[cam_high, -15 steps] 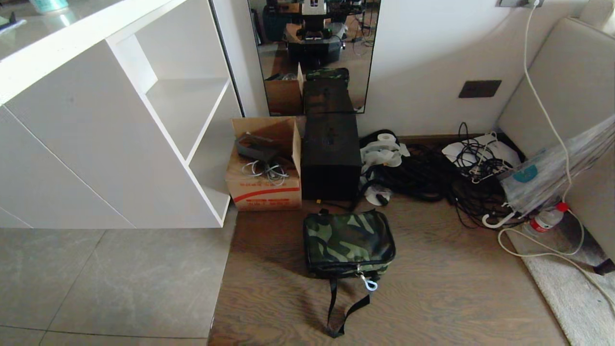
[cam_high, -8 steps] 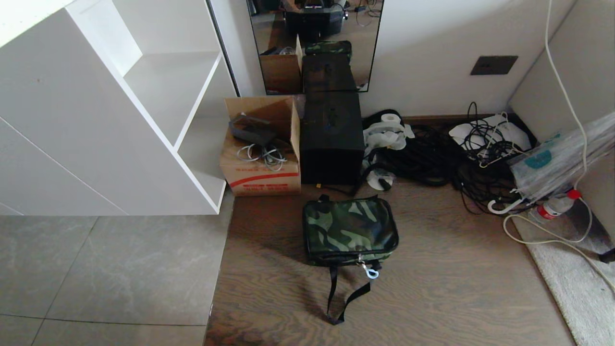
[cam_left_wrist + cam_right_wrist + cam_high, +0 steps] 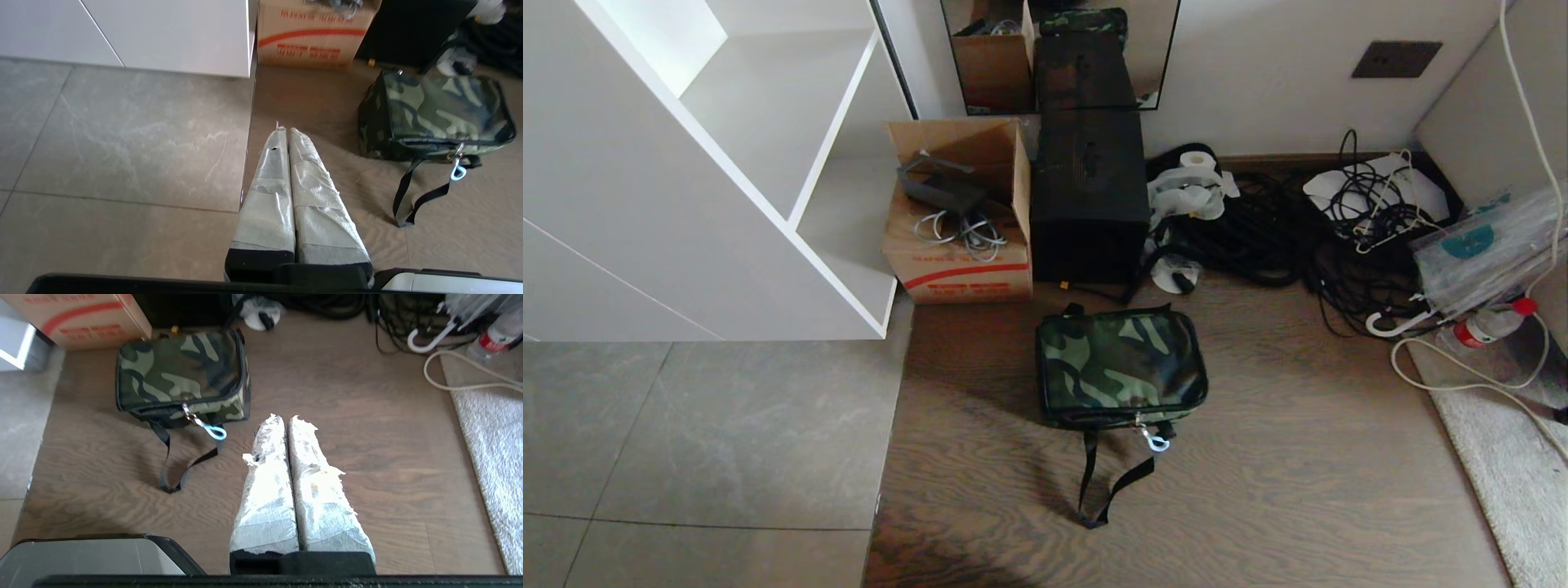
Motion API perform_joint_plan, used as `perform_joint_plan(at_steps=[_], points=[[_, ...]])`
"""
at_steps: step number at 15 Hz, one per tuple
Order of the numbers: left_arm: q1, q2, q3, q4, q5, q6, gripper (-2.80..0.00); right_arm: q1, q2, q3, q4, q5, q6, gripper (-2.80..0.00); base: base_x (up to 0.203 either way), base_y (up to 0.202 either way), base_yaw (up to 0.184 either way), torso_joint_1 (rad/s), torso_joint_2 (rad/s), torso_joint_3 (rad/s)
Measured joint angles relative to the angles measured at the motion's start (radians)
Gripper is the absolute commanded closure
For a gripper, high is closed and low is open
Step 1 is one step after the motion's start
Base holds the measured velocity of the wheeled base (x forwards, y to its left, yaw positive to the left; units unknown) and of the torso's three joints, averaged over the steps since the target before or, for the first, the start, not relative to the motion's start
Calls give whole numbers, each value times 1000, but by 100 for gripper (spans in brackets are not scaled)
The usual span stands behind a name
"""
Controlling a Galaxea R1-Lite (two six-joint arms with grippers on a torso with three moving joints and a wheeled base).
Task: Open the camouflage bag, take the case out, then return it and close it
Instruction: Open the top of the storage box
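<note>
Still zipped, camouflage bag [image 3: 1121, 366] on floor [image 3: 1290, 482]

green-black camouflage bag [image 3: 1121, 367], light blue zipper pull [image 3: 1156, 443]

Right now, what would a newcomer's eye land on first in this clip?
The camouflage bag lies zipped shut on the wood floor, its light blue zipper pull and black strap facing the robot. Behind it stand a black box and a cardboard box at the mirror, with tangled cables alongside.

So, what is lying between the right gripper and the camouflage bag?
Only bare wooden floor, seen in the right wrist view: the right gripper hangs apart from the camouflage bag.
</note>
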Motion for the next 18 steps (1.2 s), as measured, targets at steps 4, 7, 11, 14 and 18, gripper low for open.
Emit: perform_joint_plan(at_steps=[4,7,11,14,18], points=[[0,0,0,0,0,0,0,0,0,0,0,0,0,0,0,0,0,3,6,-200],[0,0,0,0,0,0,0,0,1,0,0,0,0,0,0,0,0,1,3,-190],[0,0,0,0,0,0,0,0,1,0,0,0,0,0,0,0,0,5,2,-201],[0,0,0,0,0,-1,0,0,1,0,0,0,0,0,0,0,0,3,2,-202],[0,0,0,0,0,0,0,0,2,0,1,0,0,0,0,0,0,2,3,-197]])
